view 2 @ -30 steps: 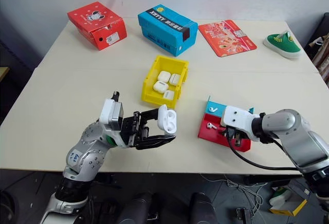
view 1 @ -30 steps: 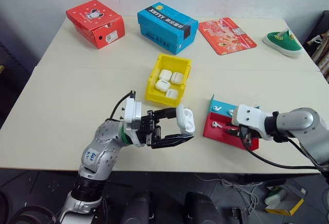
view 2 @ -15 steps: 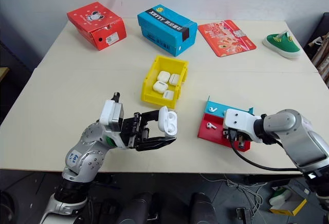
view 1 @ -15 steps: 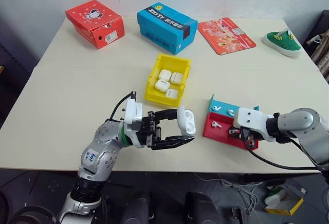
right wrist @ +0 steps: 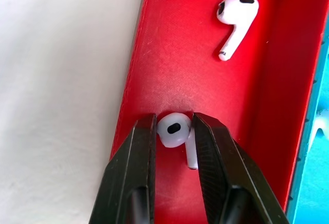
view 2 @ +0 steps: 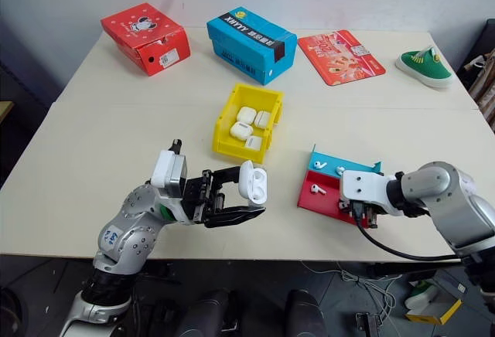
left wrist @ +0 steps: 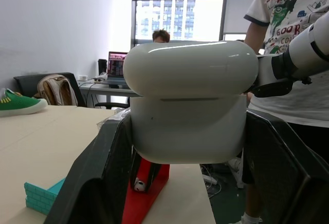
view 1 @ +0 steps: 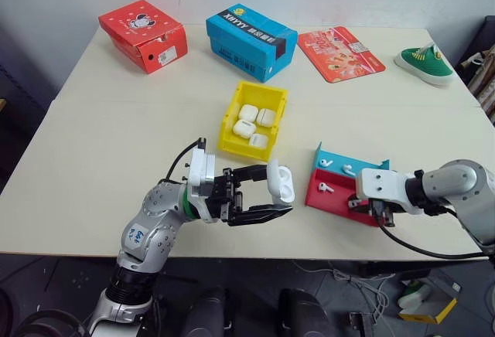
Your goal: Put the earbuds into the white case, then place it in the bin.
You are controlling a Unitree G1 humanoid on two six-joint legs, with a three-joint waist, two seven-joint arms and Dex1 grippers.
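Our left gripper (view 1: 272, 194) is clenched on the white case (view 1: 280, 182), lid open, holding it above the table (view 1: 108, 144) in front of the yellow bin (view 1: 234, 117). Four more cases (view 1: 255, 123) lie in that bin. Our right gripper (right wrist: 173, 131) pinches one earbud (right wrist: 174, 133) between its fingers inside the red part of the tray (right wrist: 169, 54). A second earbud (right wrist: 235, 15) lies loose farther along the red floor. The tray's blue part holds two more earbuds (view 1: 339, 166).
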